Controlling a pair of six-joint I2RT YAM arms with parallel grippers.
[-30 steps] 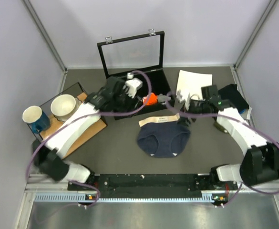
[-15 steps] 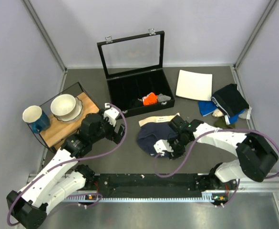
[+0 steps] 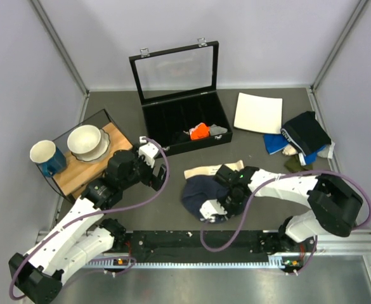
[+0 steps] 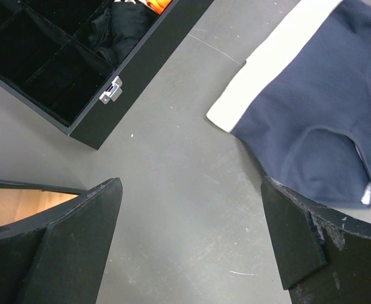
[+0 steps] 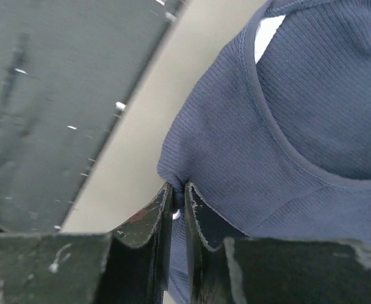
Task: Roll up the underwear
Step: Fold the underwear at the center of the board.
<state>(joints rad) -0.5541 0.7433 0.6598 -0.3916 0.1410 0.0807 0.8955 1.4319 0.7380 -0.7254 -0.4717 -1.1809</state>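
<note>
Underwear hem sits clamped in the right gripper, the left gripper spread apart nearby.

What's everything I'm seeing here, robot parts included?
underwear: one, navy with beige waistband, centre
case: one, black, lid open, behind the underwear
orange cloth: one, inside the case
grey cloth: one, beside the orange cloth
flat square: one, white, back right
clothes pile: one, dark and blue, right edge
board: one, wooden, left
bowl: one, cream, on the board
mug: one, blue with white inside, beside the bowl
left fingers: two, black, open, holding nothing
right fingers: two, black, pinching the underwear
</note>
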